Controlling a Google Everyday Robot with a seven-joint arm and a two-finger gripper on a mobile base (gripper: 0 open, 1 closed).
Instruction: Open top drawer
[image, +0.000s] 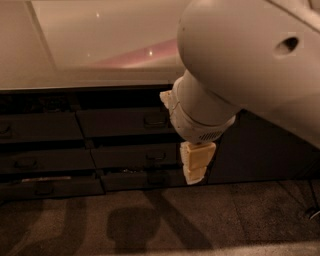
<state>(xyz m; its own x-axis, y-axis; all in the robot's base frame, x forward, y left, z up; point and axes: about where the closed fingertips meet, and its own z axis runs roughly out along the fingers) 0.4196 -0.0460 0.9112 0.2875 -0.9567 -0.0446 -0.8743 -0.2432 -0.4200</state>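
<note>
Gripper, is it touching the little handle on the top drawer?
Apart. The camera view shows the handle of the top drawer uncovered, while the gripper hangs lower and to the right of it.
</note>
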